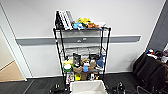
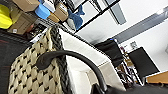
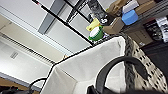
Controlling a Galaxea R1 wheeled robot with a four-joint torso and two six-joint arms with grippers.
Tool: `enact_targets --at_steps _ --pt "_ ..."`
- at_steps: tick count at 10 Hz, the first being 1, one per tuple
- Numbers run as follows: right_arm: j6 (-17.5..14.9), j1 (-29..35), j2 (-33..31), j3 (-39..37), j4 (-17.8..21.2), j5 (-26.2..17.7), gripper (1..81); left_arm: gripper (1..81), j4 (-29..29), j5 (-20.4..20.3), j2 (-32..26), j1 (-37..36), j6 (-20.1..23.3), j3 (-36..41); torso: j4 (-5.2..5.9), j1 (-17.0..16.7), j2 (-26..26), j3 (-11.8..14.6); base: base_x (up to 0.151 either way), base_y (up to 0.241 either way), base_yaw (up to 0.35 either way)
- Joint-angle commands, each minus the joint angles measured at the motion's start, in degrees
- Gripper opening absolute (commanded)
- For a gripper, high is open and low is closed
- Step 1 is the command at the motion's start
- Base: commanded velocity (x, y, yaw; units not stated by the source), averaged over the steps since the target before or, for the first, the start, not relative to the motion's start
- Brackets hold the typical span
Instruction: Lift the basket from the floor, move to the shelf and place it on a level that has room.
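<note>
Small rectangular basket (image 1: 87, 86) with off-white cloth lining, beige woven sides and dark braided rim, near, directly before the tall black wire rack (image 1: 81, 47); its lining shows bare. The rack's top tier holds books (image 1: 63, 19) and plush toys (image 1: 84, 22), lower tiers cardboard boxes (image 2: 25, 11) and a green tub (image 3: 96, 33). Both grippers' fingers are nearly closed.

Lighting: even, bright, indoor; white wall (image 1: 130, 22) slightly washed out. Shadows: soft, beneath the shelf (image 1: 81, 50) tiers. Focus: all three of my views soft and blurred. Distortion: wall lines lean at head-view edges.
</note>
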Motion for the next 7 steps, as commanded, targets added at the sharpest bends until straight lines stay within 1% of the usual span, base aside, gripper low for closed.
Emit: enact_targets --at_steps 1,7 --pt "0.0 8.5 -0.8 3.7 0.2 0.2 1.0 1.0 0.1 0.1 -1.3 -8.3 -0.1 3.6 0.00 0.0 0.0 0.0 0.094 0.000 0.000" --pt "0.0 10.4 -1.7 6.1 0.9 0.3 1.0 1.0 0.1 0.1 -3.2 -10.5 -0.5 6.2 0.00 0.0 0.0 0.0 0.094 0.000 0.000"
